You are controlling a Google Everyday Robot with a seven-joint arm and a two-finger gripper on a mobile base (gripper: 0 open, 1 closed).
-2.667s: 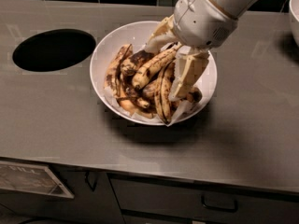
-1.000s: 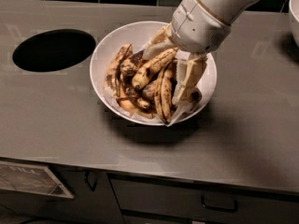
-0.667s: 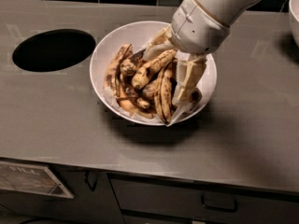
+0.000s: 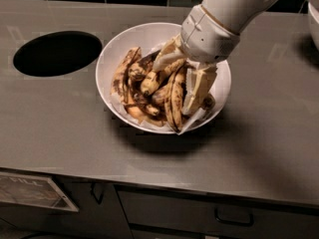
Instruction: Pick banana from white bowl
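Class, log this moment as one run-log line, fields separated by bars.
stage: reach | gripper: low inside white bowl | banana: lying in bowl, not yet lifted | counter: dark round hole left of bowl

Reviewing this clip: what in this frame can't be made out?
Camera view: whether the claw, down in the white bowl, holds the banana; the arm covers the contact.
Bowl's far-right inside: hidden behind the arm.
White vessel, right: cut off by the frame edge.
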